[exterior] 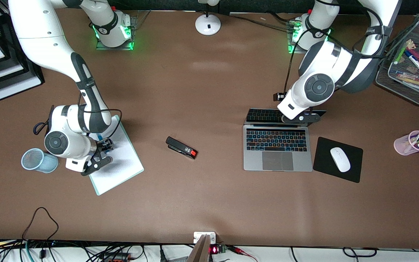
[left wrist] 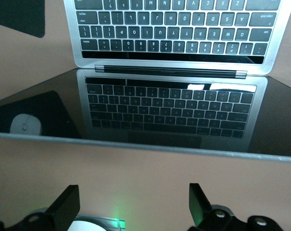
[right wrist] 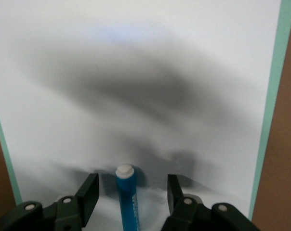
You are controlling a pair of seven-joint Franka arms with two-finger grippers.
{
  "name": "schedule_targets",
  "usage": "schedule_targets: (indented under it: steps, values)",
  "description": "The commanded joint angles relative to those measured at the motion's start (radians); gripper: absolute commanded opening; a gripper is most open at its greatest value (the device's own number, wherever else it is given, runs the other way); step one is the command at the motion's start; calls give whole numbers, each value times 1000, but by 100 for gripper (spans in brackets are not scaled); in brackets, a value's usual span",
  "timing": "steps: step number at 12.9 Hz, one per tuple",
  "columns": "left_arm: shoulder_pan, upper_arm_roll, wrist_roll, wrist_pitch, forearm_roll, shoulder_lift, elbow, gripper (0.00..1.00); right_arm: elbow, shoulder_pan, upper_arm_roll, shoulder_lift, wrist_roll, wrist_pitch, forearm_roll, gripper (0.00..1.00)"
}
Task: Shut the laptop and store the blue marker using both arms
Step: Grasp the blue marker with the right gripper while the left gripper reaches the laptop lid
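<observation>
The laptop (exterior: pixel 277 150) stands open on the table, its dark screen (left wrist: pixel 174 113) tilted back and mirroring the keyboard. My left gripper (exterior: pixel 305 117) hangs at the screen's upper edge (left wrist: pixel 136 144); in the left wrist view it (left wrist: pixel 132 207) is open and empty, with the fingers apart from the lid. The blue marker (right wrist: pixel 127 202), white end showing, lies on a white board (exterior: pixel 116 163) toward the right arm's end. My right gripper (right wrist: pixel 133 186) is low over the board, open, one finger on each side of the marker without touching it. It also shows in the front view (exterior: pixel 104 147).
A black stapler (exterior: pixel 181 147) lies between board and laptop. A light-blue mesh cup (exterior: pixel 36 160) stands beside the right wrist. A black mouse pad (exterior: pixel 322 165) with a white mouse (exterior: pixel 340 159), a pink pen cup (exterior: pixel 411 142) and a wire tray (exterior: pixel 398 87) are at the left arm's end.
</observation>
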Motion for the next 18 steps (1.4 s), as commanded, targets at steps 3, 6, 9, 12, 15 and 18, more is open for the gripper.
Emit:
schedule_targets:
  steps: [3,6,9,12,15,18]
  values:
    - [2,-6,-5,4,18,32,43,100,4,-3,2,-2,-4,8,15,57]
    - [3,-5,-5,33,18,69,61,100,13,-3,2,-1,-3,6,17,56]
    - [3,-5,-5,59,16,87,87,100,15,-3,2,-1,-3,3,28,52]
    - [0,-5,-8,70,9,125,143,100,13,-1,2,2,-4,2,35,50]
    - [1,-5,-12,107,7,156,160,100,13,0,2,2,-4,0,35,49]
    - [6,-3,-12,124,10,170,160,100,10,3,2,2,-4,-4,34,47]
